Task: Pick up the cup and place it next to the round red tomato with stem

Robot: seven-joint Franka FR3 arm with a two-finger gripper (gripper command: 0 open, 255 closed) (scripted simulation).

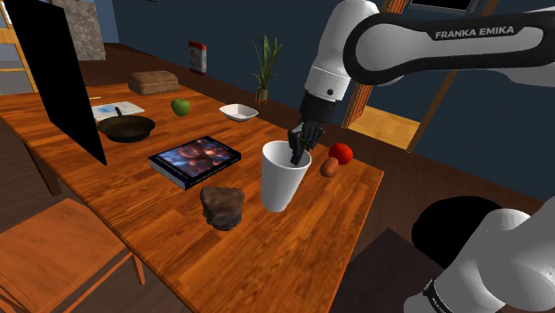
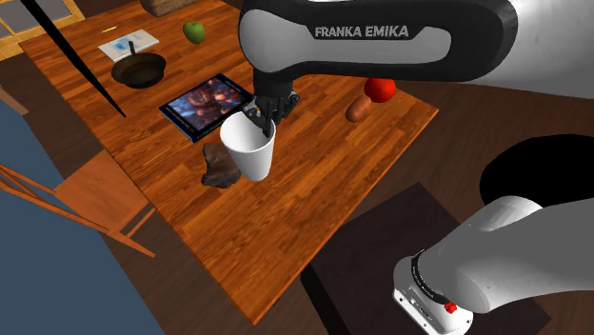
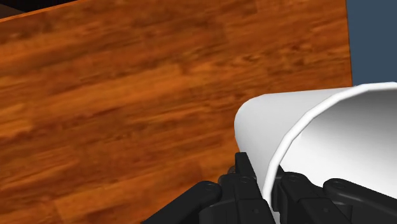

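A white cup (image 1: 285,178) hangs tilted over the wooden table (image 1: 293,249), with my gripper (image 1: 299,157) shut on its rim, one finger inside and one outside. In the second exterior view the cup (image 2: 250,149) sits under the gripper (image 2: 259,122), beside a dark lump. The wrist view has the cup's wall (image 3: 299,127) clasped between the fingers (image 3: 245,175). The round red tomato (image 1: 341,153) lies near the table's far corner, a short way beyond the cup toward the shoulder view's right; it also appears as the tomato (image 2: 380,89).
A brown oval thing (image 1: 329,167) lies against the tomato. A book (image 1: 195,161), a dark rock-like lump (image 1: 221,206), a white bowl (image 1: 238,112), a green apple (image 1: 180,107) and a black pan (image 1: 125,128) share the table. A chair (image 1: 53,258) stands at the near side.
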